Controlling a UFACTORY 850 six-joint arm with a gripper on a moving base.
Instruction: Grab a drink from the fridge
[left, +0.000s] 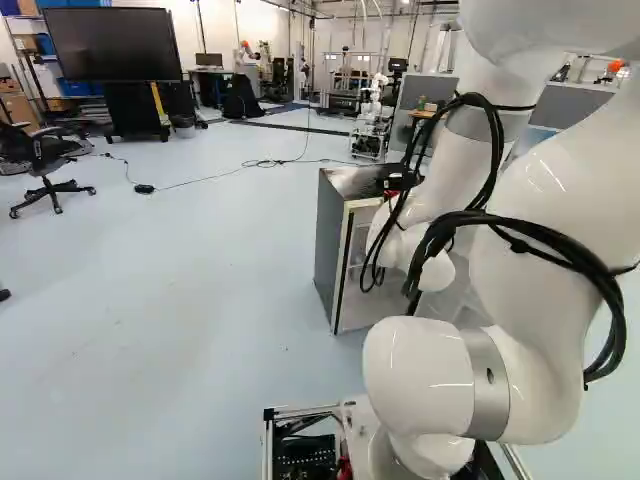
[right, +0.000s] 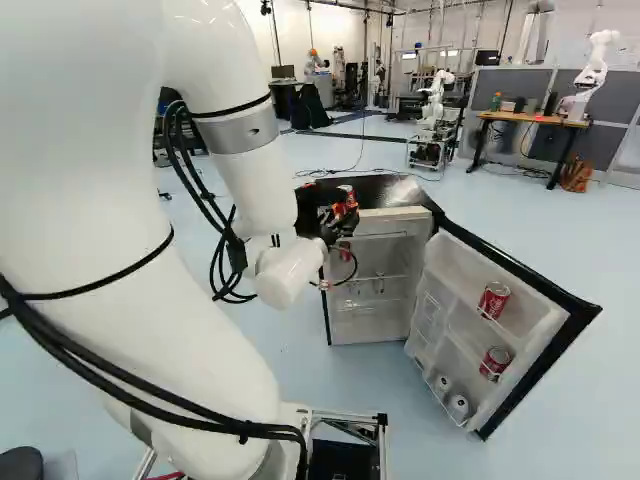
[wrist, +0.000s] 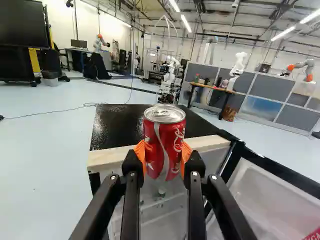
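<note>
The pincer (right: 343, 210) was pinching a red soda can (wrist: 165, 142) between its orange pads (wrist: 187, 152), right by the top front edge of the fridge (right: 375, 188). Going left to right, an office chair (left: 45, 165) and a big screen (left: 112, 44) sat way off to the fridge's left. Its door (right: 462, 268) hung wide open on its right, with more red cans (right: 494, 300) inside, and a wooden worktop (right: 530, 119) stood well behind it, further right.
</note>
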